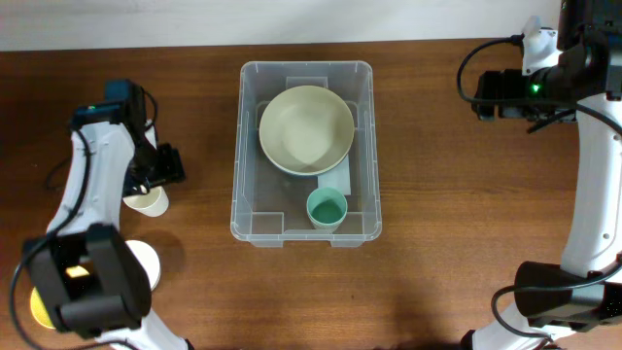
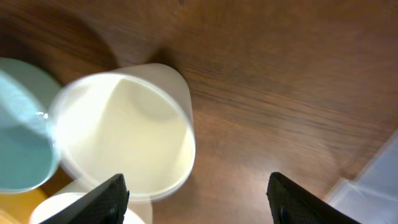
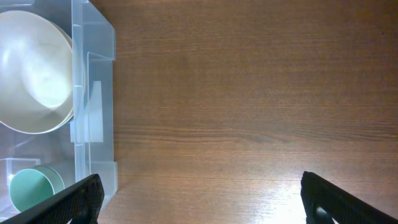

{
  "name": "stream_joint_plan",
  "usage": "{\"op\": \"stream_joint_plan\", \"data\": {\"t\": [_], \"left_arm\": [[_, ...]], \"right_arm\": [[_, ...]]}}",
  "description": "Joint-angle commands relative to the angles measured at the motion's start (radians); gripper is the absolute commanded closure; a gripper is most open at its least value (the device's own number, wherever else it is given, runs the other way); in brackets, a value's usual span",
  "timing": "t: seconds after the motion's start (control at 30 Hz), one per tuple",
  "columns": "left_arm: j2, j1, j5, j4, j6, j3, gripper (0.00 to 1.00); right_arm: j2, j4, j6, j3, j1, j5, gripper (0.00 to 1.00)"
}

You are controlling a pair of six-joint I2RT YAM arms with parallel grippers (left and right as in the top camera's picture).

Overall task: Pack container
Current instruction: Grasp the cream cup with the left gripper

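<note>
Overhead, your container point(image 1: 237, 175) sits mid-table between the arms, partly packed. A cream bowl point(image 1: 306, 129) fills its far half, and a green cup point(image 1: 327, 208) stands upright near its near right corner. Well to its left, a white cup point(image 1: 148, 201) stands on the table beside your left gripper point(image 1: 160, 167), with a second white cup point(image 1: 144, 262) closer to the arm's base. I judge those are among what's left to pack. Your left gripper's fingers are spread wide, with the cup beside one finger, not held. Your right gripper point(image 3: 205, 202), fingers likewise apart and empty, hangs over bare wood right of the container.
</note>
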Motion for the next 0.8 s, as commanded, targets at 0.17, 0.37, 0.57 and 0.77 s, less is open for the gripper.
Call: {"op": "stream_joint_plan", "data": {"t": [0.17,0.37,0.57,0.77], "left_arm": [[0.122,0.008,0.012,0.069,-0.001,-0.010,0.37],[0.120,0.008,0.012,0.080,0.003,-0.001,0.99],[0.060,-0.018,0.012,0.038,0.003,0.056,1.00],[-0.078,-0.121,0.016,-0.067,0.003,0.209,0.99]], "right_arm": [[0.009,0.000,0.008,-0.002,0.003,-0.002,0.03],[0.009,0.000,0.007,-0.002,0.003,-0.001,0.03],[0.009,0.000,0.008,-0.002,-0.027,-0.002,0.03],[0.009,-0.006,0.035,-0.002,-0.114,-0.003,0.03]]}}
